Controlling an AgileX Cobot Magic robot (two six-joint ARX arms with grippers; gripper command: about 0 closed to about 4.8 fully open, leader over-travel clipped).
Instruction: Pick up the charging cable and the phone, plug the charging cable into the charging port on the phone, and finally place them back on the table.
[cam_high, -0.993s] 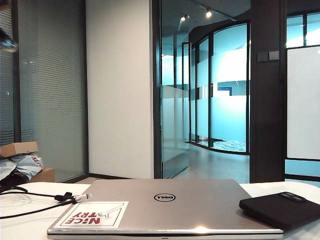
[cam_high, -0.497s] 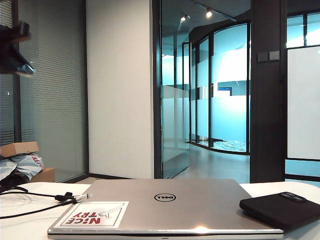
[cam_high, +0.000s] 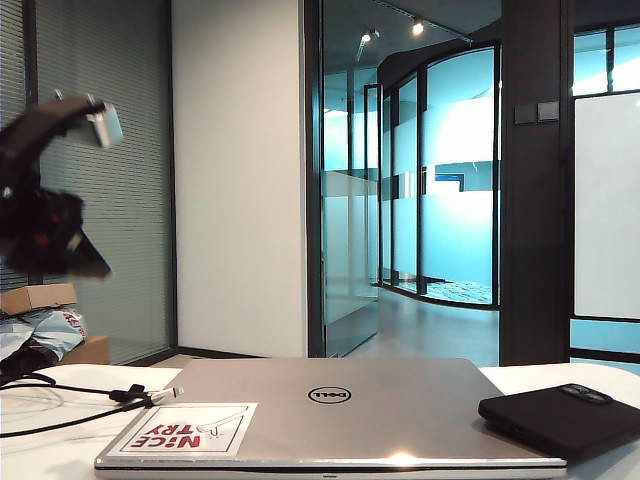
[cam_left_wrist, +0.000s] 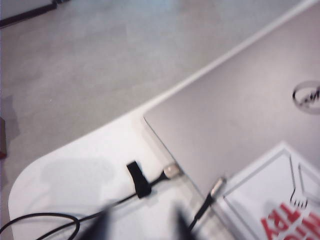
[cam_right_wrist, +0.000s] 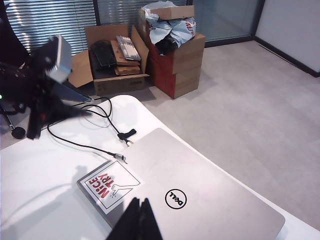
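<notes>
The charging cable (cam_high: 70, 392) lies on the white table (cam_high: 40, 445) at the left, its silver plug tip (cam_high: 168, 394) by the laptop's corner. In the left wrist view the cable (cam_left_wrist: 60, 220), its tie band (cam_left_wrist: 138, 179) and plug tip (cam_left_wrist: 171, 171) lie just ahead of my left gripper (cam_left_wrist: 141, 227), which is open, blurred and empty. That gripper (cam_high: 60, 245) hangs well above the cable. The black phone (cam_high: 560, 415) rests on the table at the right; its charging port does not show. My right gripper (cam_right_wrist: 140, 220) is shut, empty, over the laptop lid.
A closed silver Dell laptop (cam_high: 330, 410) with a red-and-white sticker (cam_high: 185, 430) fills the table's middle. Cardboard boxes (cam_right_wrist: 170, 50) stand on the floor beyond the rounded table edge (cam_left_wrist: 30, 170). A second cable end (cam_left_wrist: 217, 186) rests by the sticker.
My left arm has swung down from the upper left corner and now hangs, blurred, above the cable. Cable, phone and laptop lie where they were.
</notes>
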